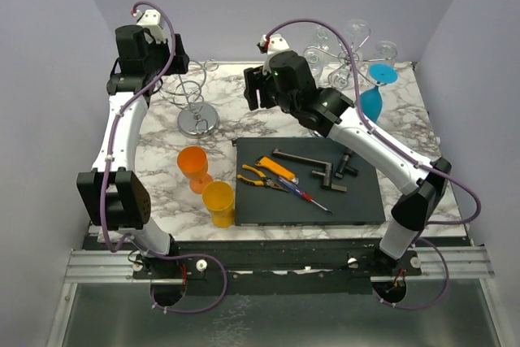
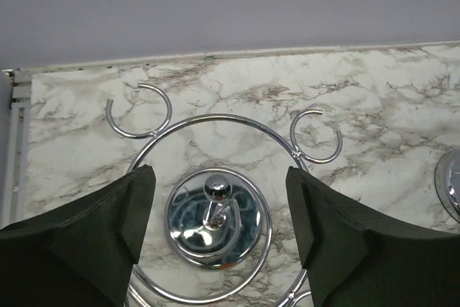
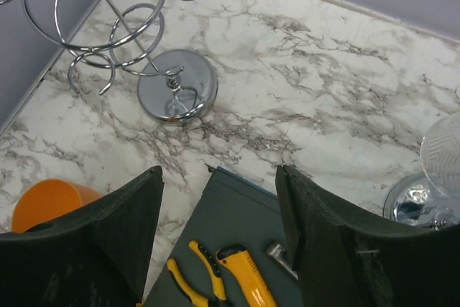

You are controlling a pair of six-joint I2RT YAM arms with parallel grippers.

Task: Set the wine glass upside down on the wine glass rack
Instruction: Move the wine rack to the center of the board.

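Note:
An empty chrome wire rack (image 1: 193,101) with open rings stands at the back left; in the left wrist view I look down on its ball top (image 2: 216,188) and round base. My left gripper (image 1: 169,62) (image 2: 221,213) is open and empty, high above that rack. My right gripper (image 1: 258,92) (image 3: 219,210) is open and empty, hovering over the mat's back left corner. An orange glass (image 1: 193,166) (image 3: 49,203) and a yellow glass (image 1: 218,201) stand upright front left. One blue glass sits at the back right.
A second rack (image 1: 351,48) at the back right holds clear glasses; one clear glass (image 3: 442,150) shows in the right wrist view. A dark mat (image 1: 366,193) carries yellow pliers (image 1: 253,176), a yellow cutter (image 1: 279,168), a screwdriver and metal keys. Walls close three sides.

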